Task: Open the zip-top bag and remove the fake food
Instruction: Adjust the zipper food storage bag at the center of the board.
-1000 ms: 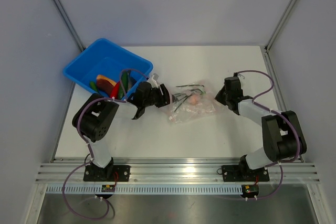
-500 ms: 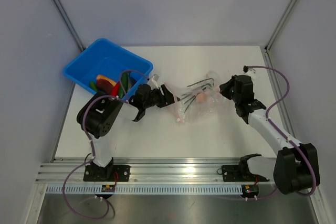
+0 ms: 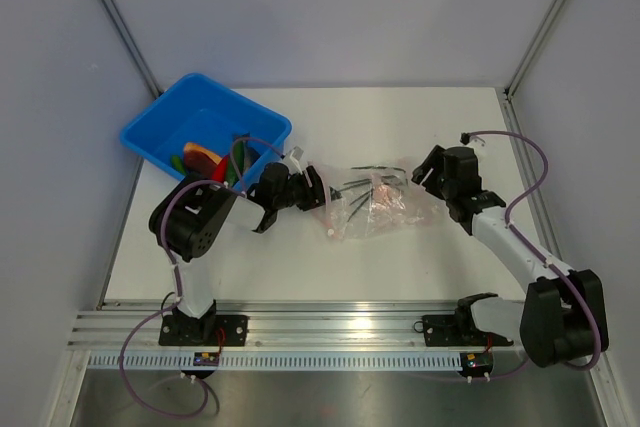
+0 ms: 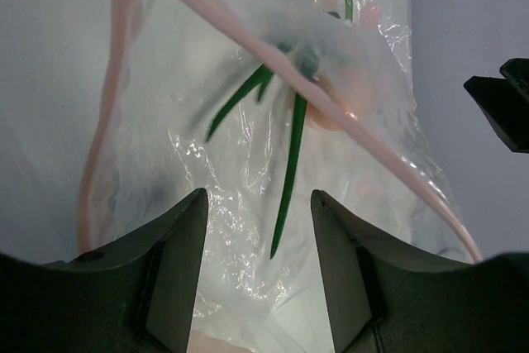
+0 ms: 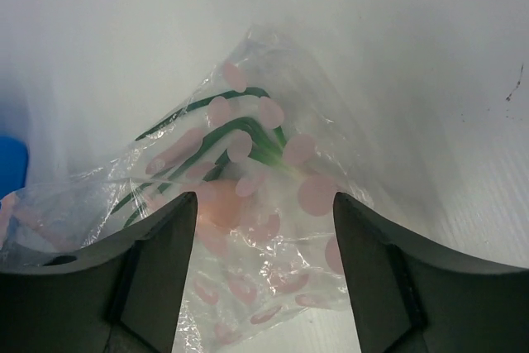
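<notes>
The zip-top bag (image 3: 385, 205) lies crumpled on the white table between my two arms. Its pinkish zip strip (image 4: 372, 145) gapes apart in the left wrist view. Inside it show a pinkish egg-like ball (image 5: 219, 204) and thin green vegetable strands (image 4: 291, 163). My left gripper (image 3: 318, 190) is at the bag's left end, jaws apart (image 4: 256, 200), with loose film lying between them. My right gripper (image 3: 425, 175) is at the bag's right end, open wide (image 5: 264, 200) and holding nothing. More fake food (image 3: 205, 159), orange, green and red, lies in the blue bin.
The blue bin (image 3: 160, 112) stands at the back left, just behind the left arm's wrist. Grey walls close in the table at the back and on both sides. A metal rail runs along the near edge by the arm bases.
The right gripper was shut on the bag's right end, holding it up. It has opened and let go, and the bag has sunk back onto the table. The left gripper has hardly moved.
</notes>
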`<control>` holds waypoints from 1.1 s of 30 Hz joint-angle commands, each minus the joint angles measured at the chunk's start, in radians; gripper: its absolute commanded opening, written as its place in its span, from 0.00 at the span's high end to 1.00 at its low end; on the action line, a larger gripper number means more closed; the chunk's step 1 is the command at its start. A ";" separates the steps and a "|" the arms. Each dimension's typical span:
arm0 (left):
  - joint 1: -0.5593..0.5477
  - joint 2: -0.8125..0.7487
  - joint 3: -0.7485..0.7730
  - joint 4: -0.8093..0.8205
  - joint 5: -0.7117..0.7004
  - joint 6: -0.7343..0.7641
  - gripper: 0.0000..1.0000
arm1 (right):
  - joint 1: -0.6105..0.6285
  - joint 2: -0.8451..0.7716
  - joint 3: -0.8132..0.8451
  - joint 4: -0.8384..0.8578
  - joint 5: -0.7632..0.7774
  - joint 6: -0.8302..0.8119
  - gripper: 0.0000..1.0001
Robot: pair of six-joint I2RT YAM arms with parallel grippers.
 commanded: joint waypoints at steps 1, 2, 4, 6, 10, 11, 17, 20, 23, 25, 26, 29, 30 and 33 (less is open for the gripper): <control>-0.004 -0.026 -0.002 0.038 -0.004 0.005 0.44 | -0.001 -0.026 0.033 0.017 -0.013 -0.028 0.25; -0.004 -0.023 -0.002 0.041 -0.002 0.004 0.44 | 0.001 -0.020 0.037 0.020 -0.027 -0.038 0.23; -0.004 -0.015 0.004 0.047 0.004 0.001 0.44 | 0.003 -0.001 0.043 0.023 -0.058 -0.045 0.21; -0.004 -0.011 0.006 0.055 0.010 -0.002 0.44 | 0.007 0.003 0.038 0.036 -0.093 -0.054 0.21; -0.004 -0.011 0.007 0.059 0.014 -0.002 0.44 | 0.010 0.028 0.029 0.078 -0.156 -0.045 0.27; -0.004 -0.009 0.007 0.061 0.016 -0.002 0.44 | 0.010 0.054 0.027 0.089 -0.162 -0.038 0.29; -0.009 0.003 0.013 0.066 0.016 -0.004 0.44 | 0.021 0.157 0.038 0.177 -0.273 0.021 0.33; -0.012 0.003 0.015 0.064 0.014 -0.001 0.44 | 0.038 0.186 0.049 0.172 -0.250 0.041 0.32; -0.014 0.000 0.016 0.064 0.016 -0.001 0.43 | 0.047 0.232 0.058 0.174 -0.247 0.056 0.32; -0.017 0.000 0.019 0.058 0.016 0.001 0.43 | 0.058 0.275 0.069 0.180 -0.253 0.064 0.32; -0.018 0.000 0.021 0.056 0.016 0.002 0.43 | 0.064 0.290 0.082 0.180 -0.250 0.064 0.32; -0.020 -0.002 0.024 0.052 0.014 0.005 0.43 | 0.084 0.354 0.122 0.169 -0.233 0.064 0.32; -0.020 0.000 0.026 0.050 0.014 0.007 0.43 | 0.087 0.370 0.133 0.163 -0.234 0.064 0.33; -0.020 -0.002 0.026 0.047 0.014 0.008 0.43 | 0.098 0.425 0.159 0.154 -0.237 0.061 0.42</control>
